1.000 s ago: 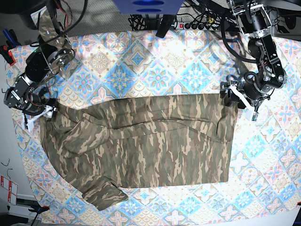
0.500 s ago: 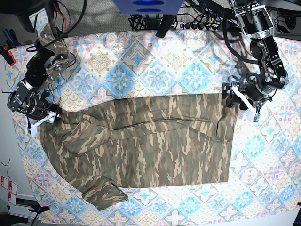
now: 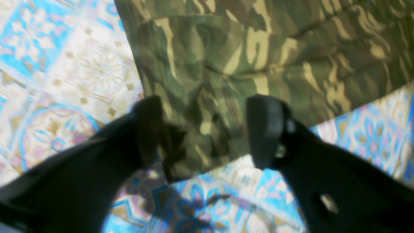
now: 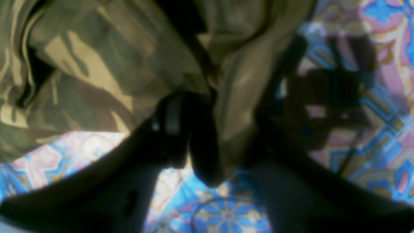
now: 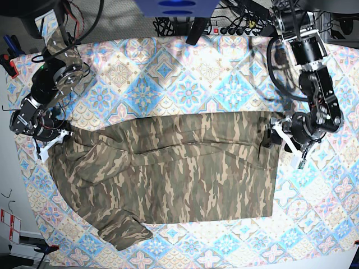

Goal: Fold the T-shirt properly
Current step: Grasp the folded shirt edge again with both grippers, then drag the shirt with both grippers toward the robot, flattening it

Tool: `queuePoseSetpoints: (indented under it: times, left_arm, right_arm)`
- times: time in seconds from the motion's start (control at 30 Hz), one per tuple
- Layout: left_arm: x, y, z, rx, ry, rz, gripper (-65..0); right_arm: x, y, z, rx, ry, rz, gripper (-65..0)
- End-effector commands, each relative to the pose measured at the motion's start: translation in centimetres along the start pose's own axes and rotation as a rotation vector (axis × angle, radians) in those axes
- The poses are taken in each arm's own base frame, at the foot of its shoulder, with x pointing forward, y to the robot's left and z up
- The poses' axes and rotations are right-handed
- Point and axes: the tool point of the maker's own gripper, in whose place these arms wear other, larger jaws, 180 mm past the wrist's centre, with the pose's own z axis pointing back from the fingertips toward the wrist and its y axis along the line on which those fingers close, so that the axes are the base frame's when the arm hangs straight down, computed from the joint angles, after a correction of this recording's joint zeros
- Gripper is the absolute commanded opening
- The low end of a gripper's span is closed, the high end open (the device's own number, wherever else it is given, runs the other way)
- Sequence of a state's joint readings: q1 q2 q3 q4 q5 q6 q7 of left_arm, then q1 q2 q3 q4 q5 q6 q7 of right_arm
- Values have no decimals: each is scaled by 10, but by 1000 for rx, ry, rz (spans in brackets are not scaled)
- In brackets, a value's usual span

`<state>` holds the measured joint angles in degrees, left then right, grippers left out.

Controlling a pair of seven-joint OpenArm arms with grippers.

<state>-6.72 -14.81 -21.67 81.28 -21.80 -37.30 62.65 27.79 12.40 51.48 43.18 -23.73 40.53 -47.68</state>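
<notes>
The camouflage T-shirt (image 5: 174, 168) lies spread flat across the patterned tablecloth (image 5: 185, 84), with one sleeve folded under at the front left. My left gripper (image 5: 271, 137) sits at the shirt's upper right corner. In the left wrist view it (image 3: 207, 129) is open, and the corner of the T-shirt (image 3: 258, 48) lies loose between its fingers (image 3: 265, 129). My right gripper (image 5: 55, 136) is at the shirt's upper left corner. In the right wrist view a raised fold of the T-shirt (image 4: 81, 64) fills the gap of the gripper (image 4: 223, 129); blur hides whether the pads press it.
A power strip with cables (image 5: 235, 28) and a blue mount (image 5: 176, 7) sit at the table's back edge. A strip of camouflage cloth (image 5: 56, 33) hangs on the arm at the back left. Red clamps (image 5: 8, 63) stick out at the left edge.
My left gripper slid a little down along the shirt's right edge and its jaws spread wide. My right gripper's jaws narrowed around the cloth at the left corner.
</notes>
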Motion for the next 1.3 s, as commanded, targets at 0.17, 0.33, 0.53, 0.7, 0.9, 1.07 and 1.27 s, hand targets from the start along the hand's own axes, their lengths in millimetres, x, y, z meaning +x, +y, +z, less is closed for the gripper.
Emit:
queuePoseSetpoints:
  times: [0.17,0.33,0.53,0.7,0.9,1.07,1.27]
  left_arm:
    - [-18,17,-4,-19,1,24,-185]
    - [-35,23,-13,-32,13,86,-185]
    - [-51,14,-33,-79,12,161,-182]
    - [-52,-16,-56,-156,52,159,-187]
    - [-57,-52,-70,-226,74,132,-205]
    - [-78,-67,-73,-254,126,115,-456]
    - [-98,-69,-70,-254,166,117,-630]
  right_arm:
    - [9,-11,8,-38,-5,7,-339]
    - [1,-14,7,-43,7,7,-339]
    - [2,-12,6,-44,12,23,-339]
    - [4,-8,5,-48,31,73,-340]
    - [4,-8,5,-48,31,73,-417]
    - [-1,-4,2,-51,62,121,-580]
    - [-15,-4,-1,-63,108,172,-635]
